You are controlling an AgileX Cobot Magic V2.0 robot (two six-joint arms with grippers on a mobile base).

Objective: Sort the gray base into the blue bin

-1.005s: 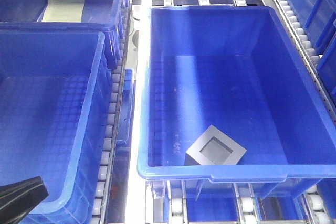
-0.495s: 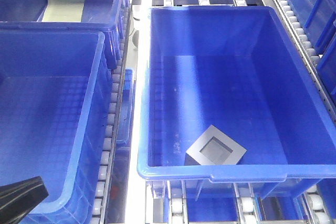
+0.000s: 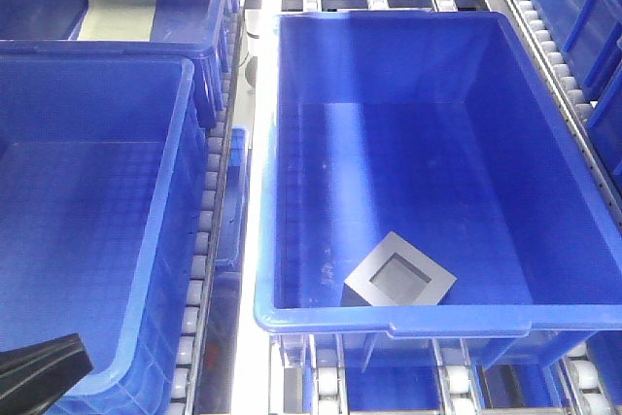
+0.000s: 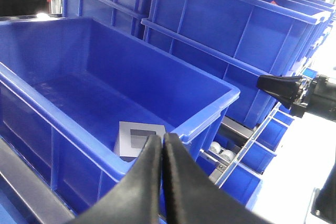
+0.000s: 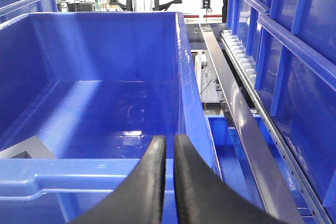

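With the gray base [image 3: 399,281] already lying recess-up at about 6 o'clock on the floor of the blue bin [image 3: 408,318], both the left tool [image 4: 160,148] and right tool [image 5: 169,148], fingers pressed together and empty, should pull back clear of the rim.
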